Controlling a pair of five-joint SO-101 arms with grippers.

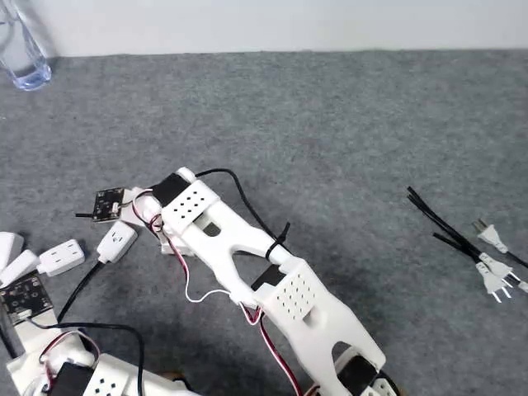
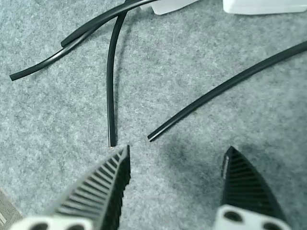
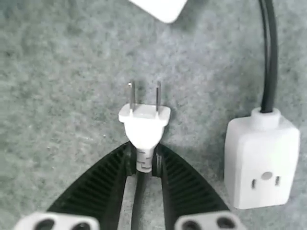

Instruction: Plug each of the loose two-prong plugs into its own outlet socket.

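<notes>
My right gripper (image 3: 143, 153) is shut on the neck of a white two-prong plug (image 3: 144, 117), whose prongs point away from the fingers. Just beside it lies a white outlet socket (image 3: 261, 158) on a black cord, slots facing up. In the high view the right arm (image 1: 247, 247) stretches to the left part of the table, ending near the white sockets (image 1: 117, 239) (image 1: 62, 256). My left gripper (image 2: 175, 163) hangs open over the grey carpet above cut black cord ends (image 2: 111, 139), holding nothing. More loose white plugs (image 1: 495, 264) lie at the far right.
A second white socket's corner (image 3: 160, 7) lies beyond the held plug. Black cords (image 1: 441, 223) trail from the plugs at the right. A clear glass (image 1: 25, 58) stands at the back left corner. Grey carpet covers the table.
</notes>
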